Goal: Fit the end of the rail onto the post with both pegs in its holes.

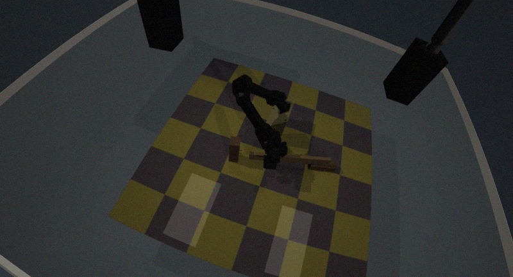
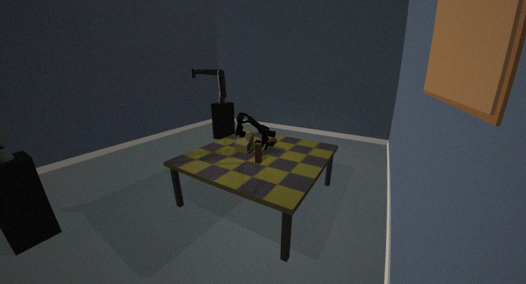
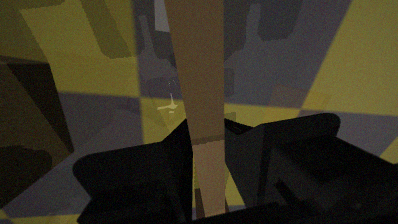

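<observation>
Here the bed rail (image 1: 304,159) is clamped near its post-side end between the nearly closed fingers of the gripper (image 1: 271,160), raised off the checkered counter (image 1: 201,189). Its long axis is aimed at the short wooden post (image 1: 234,149), with a small gap left between them. The far end lies at the footboard block (image 1: 322,165). A straight push along that axis is judged necessary.

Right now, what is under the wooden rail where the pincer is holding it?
Under the rail you can see yellow and grey table squares and shadows. The pincer is shut on the rail, so its dark fingers hide the table right below the grip.
</observation>
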Robot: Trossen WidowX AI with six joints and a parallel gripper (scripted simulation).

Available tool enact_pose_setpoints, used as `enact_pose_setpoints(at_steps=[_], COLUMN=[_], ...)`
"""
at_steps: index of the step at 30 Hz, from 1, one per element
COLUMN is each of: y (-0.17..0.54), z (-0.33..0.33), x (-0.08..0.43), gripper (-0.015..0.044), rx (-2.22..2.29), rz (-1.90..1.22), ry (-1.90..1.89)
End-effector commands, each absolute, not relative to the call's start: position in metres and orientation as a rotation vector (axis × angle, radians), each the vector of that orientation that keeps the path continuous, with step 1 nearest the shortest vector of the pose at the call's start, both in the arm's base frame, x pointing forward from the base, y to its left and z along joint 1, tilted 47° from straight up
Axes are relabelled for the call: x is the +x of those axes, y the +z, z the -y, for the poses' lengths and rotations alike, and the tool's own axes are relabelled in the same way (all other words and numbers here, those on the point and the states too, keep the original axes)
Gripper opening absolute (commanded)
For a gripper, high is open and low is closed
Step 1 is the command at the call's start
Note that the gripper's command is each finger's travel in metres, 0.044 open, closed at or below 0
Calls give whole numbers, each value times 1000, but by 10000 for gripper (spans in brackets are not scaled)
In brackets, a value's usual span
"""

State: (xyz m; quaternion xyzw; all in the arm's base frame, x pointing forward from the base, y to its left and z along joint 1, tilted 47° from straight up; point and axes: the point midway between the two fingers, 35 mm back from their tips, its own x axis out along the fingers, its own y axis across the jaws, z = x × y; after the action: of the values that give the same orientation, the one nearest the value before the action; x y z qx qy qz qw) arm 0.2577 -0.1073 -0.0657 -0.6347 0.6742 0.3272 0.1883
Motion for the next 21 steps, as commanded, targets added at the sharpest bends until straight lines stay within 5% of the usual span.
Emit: enact_pose_setpoints(at_steps=[1, 21], y=[-63, -56], z=[102, 95], x=[262, 263], gripper=[0, 0], rx=[-1787, -1787], rz=[-1876, -1876], ry=[921, 921])
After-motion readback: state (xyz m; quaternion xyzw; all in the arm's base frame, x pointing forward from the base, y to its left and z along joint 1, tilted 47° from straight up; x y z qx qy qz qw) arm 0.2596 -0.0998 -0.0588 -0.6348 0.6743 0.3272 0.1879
